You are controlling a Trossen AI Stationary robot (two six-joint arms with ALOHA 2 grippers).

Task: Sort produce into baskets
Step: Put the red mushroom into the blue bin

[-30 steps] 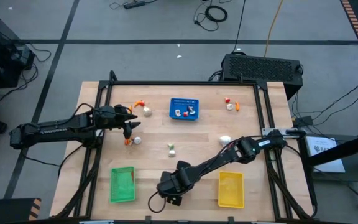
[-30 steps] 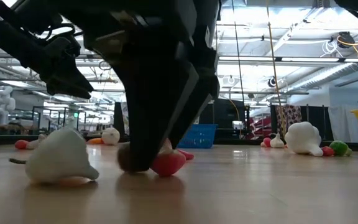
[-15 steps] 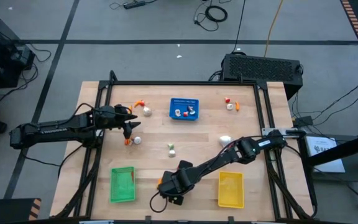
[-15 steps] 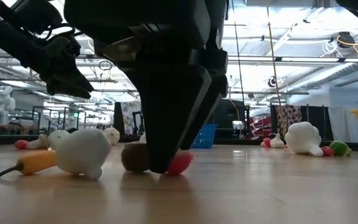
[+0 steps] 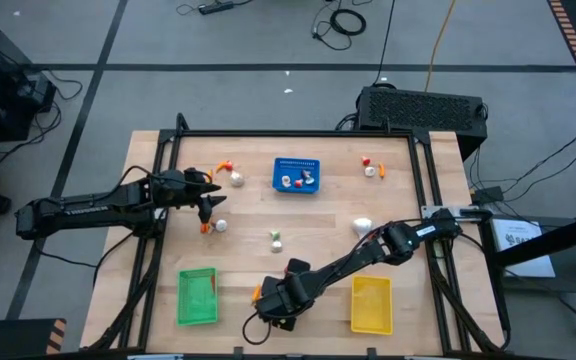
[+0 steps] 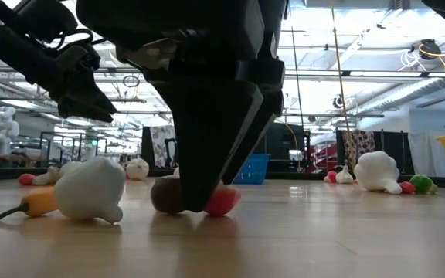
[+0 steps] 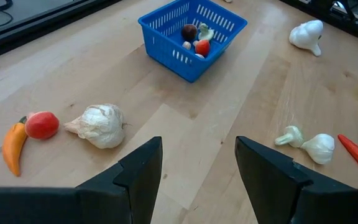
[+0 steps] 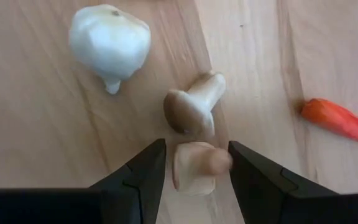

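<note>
Right Gripper Lowered Over a Mushroom at the Near Edge

Since a second ago the right gripper (image 5: 274, 303) has been shifted slightly to the right, and in the low view a white garlic bulb (image 6: 91, 188) and an orange pepper (image 6: 33, 203) beside it have been nudged sideways. The left gripper (image 5: 204, 196) has not moved; it hangs with jaws parted near the far-left produce.

In the right wrist view the right gripper's fingers are seen apart, straddling a pale mushroom piece (image 8: 197, 165) that lies between them without being pinched. A brown-capped mushroom (image 8: 191, 106) rests just beyond it, almost touching, with the garlic bulb (image 8: 109, 38) and a red pepper (image 8: 339, 119) to either side.

The step in hand appears to be the pickup of that mushroom piece. It would be done best with the jaws centred on the piece, lowered until the tips nearly meet the wood, and closed gently, so that the neighbouring mushroom is not caught or flicked away.

Three baskets are counted: one green basket (image 5: 197, 296) and one yellow basket (image 5: 371, 304) near the front, one blue basket (image 5: 297, 176) at the back, already holding a few pieces. Around the right gripper, two mushroom pieces, one garlic bulb and two peppers can be made out; the remaining loose produce is too small to count reliably.
</note>
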